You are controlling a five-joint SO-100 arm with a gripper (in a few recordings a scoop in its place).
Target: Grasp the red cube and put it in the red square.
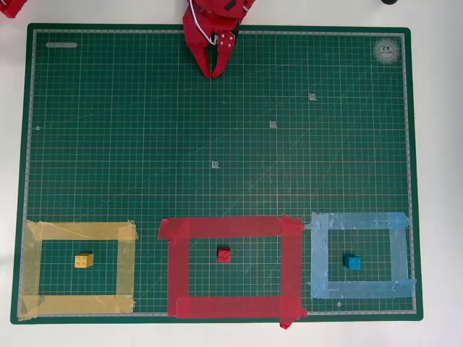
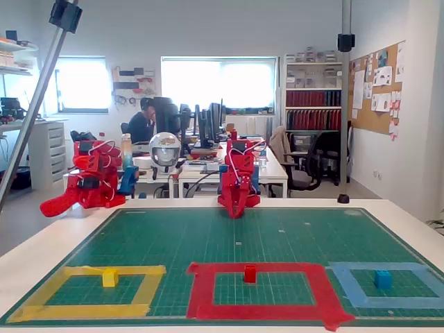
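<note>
Small solid red cube (image 1: 224,254) sits on green mat inside big red tape frame (image 1: 293,264), roughly centred, clear of all tape strips; same in fixed view (image 2: 250,273). Looks already placed, judging by layout. Red two-finger gripper (image 1: 215,71) parked at mat's far edge, tips pointing down at mat, fingers narrow/nearly together, holding nothing. Overhead view: cube lies almost straight below gripper, well apart, a touch right. Any reach would go straight fwd along mat's short axis, no sideways swing needed.
</note>
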